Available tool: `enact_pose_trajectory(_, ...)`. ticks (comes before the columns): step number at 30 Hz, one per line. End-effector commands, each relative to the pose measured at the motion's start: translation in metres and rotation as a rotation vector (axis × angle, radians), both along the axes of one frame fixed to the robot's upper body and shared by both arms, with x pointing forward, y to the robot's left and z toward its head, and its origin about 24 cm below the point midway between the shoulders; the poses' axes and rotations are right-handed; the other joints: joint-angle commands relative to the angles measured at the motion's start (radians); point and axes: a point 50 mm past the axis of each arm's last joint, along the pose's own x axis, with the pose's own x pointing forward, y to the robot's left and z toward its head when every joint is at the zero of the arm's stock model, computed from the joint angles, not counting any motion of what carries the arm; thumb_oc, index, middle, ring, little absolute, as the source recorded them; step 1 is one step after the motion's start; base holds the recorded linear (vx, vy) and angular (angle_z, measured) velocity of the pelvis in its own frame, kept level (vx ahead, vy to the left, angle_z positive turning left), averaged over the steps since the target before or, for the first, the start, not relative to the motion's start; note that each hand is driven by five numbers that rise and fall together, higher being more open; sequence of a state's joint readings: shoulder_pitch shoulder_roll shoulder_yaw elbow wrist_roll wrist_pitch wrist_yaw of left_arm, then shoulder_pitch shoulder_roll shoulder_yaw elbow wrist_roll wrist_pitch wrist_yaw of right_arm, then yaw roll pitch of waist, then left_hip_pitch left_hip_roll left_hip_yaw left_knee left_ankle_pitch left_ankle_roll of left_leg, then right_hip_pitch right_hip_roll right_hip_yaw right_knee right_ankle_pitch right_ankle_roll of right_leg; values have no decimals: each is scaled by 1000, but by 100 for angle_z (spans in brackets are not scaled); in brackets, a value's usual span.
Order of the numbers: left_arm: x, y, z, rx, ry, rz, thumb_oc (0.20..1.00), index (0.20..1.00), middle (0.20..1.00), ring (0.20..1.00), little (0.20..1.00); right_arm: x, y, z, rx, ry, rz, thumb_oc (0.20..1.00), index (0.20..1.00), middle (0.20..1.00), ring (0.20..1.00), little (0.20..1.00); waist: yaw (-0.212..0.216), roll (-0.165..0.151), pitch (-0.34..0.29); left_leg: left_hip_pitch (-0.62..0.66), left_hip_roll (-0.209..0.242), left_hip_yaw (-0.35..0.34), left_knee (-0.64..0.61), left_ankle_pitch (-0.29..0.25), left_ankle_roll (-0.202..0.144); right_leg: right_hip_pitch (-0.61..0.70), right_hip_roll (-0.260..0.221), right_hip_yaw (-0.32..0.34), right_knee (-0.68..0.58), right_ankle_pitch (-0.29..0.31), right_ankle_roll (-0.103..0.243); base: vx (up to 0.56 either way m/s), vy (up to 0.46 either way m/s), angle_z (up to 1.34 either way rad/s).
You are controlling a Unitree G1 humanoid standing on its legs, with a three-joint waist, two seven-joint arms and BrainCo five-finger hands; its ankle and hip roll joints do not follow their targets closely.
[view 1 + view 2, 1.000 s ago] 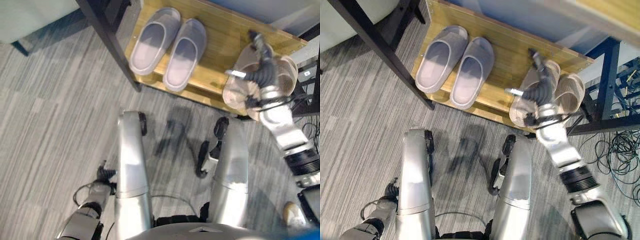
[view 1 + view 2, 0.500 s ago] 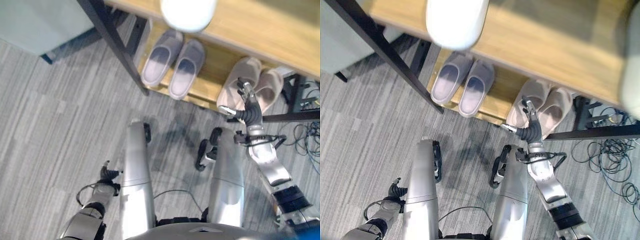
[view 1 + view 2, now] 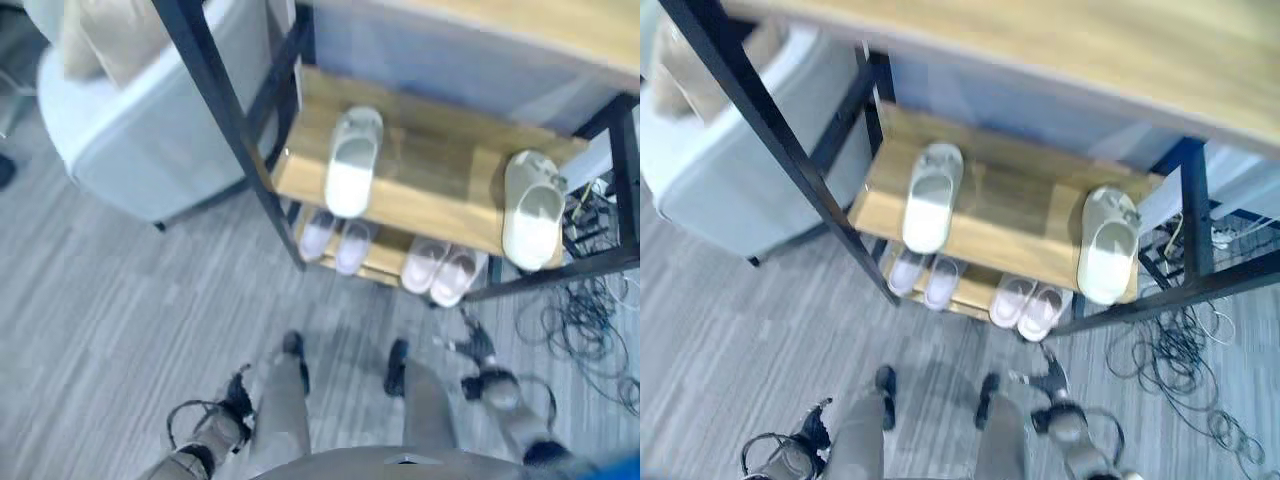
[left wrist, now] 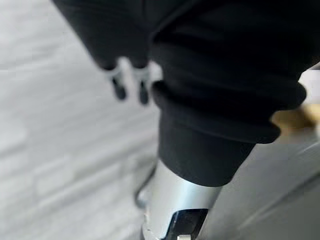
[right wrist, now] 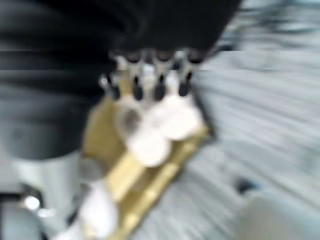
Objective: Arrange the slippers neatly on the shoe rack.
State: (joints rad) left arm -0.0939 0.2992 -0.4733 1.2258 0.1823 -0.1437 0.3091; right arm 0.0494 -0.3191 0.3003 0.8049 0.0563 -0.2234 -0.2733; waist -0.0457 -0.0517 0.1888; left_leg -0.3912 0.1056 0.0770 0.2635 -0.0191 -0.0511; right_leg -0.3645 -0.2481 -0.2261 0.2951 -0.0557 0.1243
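While both hands hang low by the floor, the slippers sit on the rack (image 3: pixel 250 140): a grey pair (image 3: pixel 336 242) and a beige pair (image 3: pixel 441 270) on the bottom shelf, well ahead of the right hand (image 3: pixel 478 348), plus two white slippers (image 3: pixel 351 174) apart on the middle shelf. Right hand looks spread and empty, fingers (image 5: pixel 159 82) straight, though blurred. Left hand (image 3: pixel 236 393) is beside the leg, fingers (image 4: pixel 130 85) relaxed, holding nothing.
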Motion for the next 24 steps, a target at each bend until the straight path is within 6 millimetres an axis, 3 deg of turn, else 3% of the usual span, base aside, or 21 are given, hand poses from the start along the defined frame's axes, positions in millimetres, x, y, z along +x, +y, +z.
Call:
enact_pose_trajectory(1, 43, -41, 16, -93, -154, -228, 1000, 1000, 1000, 1000, 1000, 50, -10, 40, -9, -210, 14, 1000, 1000, 1000, 1000, 1000, -6, 10, 102, -16, 32, -27, -26, 1, -39, -51, -8, 19, 26, 26, 26, 159, -71, -25)
enact_pose_trajectory(6, 34, -60, 12, -121, -127, -350, 1000, 1000, 1000, 1000, 1000, 22, -22, 14, -34, -58, -8, 1000, 1000, 1000, 1000, 1000, -19, 34, 33, 151, 42, 19, -180, 42, -49, 81, 27, 33, -129, 74, 38, 142, -104, -24)
enact_pose_trajectory(11, 32, -82, 15, -182, -142, -457, 1000, 1000, 1000, 1000, 1000, -1, -26, 0, -28, 37, -30, 1000, 1000, 1000, 1000, 1000, -29, 53, -20, 253, 40, 42, -254, 54, -53, 163, 52, 47, -190, 77, 42, 129, -101, -14)
enact_pose_trajectory(14, 38, -94, 25, -228, -190, -541, 1000, 1000, 1000, 1000, 1000, -12, -28, -5, -25, 73, -34, 1000, 1000, 1000, 1000, 1000, -31, 64, -38, 295, 39, 49, -282, 58, -54, 199, 65, 55, -217, 77, 41, 106, -82, -5)
enact_pose_trajectory(16, 41, -114, 44, -333, -257, -675, 1000, 1000, 1000, 1000, 1000, -30, -30, -16, 5, 149, -85, 1000, 1000, 1000, 1000, 1000, -31, 83, -66, 346, 37, 57, -323, 65, -57, 250, 83, 60, -268, 78, 41, 115, -122, -6)
enact_pose_trajectory(21, 39, -124, 58, -393, -294, -752, 1000, 1000, 1000, 1000, 1000, -42, -31, -22, 17, 191, -128, 1000, 1000, 1000, 1000, 1000, -34, 102, -81, 377, 34, 71, -351, 68, -61, 290, 95, 64, -323, 87, 43, 50, -56, -12)
enact_pose_trajectory(24, 53, -132, 80, -395, -395, -829, 1000, 1000, 1000, 1000, 1000, -44, -32, -22, 16, 190, -141, 1000, 1000, 1000, 1000, 1000, -42, 118, -86, 377, 32, 75, -351, 63, -64, 302, 99, 67, -344, 92, 44, 13, -24, -8)
